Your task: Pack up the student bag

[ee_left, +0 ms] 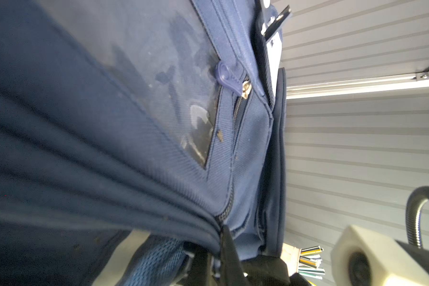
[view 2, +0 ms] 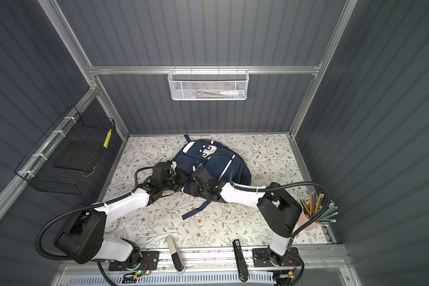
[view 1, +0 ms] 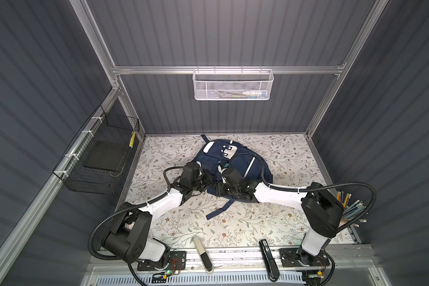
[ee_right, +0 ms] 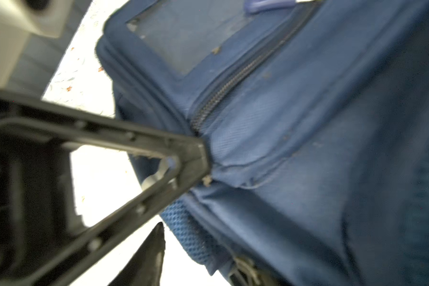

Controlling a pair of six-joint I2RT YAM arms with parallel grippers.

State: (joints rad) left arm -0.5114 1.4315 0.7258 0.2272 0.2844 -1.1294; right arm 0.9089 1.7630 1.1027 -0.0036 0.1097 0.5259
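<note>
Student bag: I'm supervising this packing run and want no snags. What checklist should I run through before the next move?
1. Hold: left gripper shut on the student bag fabric: ok.
2. State of the right gripper: cannot tell; only one of its fingers shows in the right wrist view.
3. Pocket zip open for packing: not ok, teeth look meshed.
4. Unobstructed zip pull: ok.
5. Upright pencil cup: ok.
</note>
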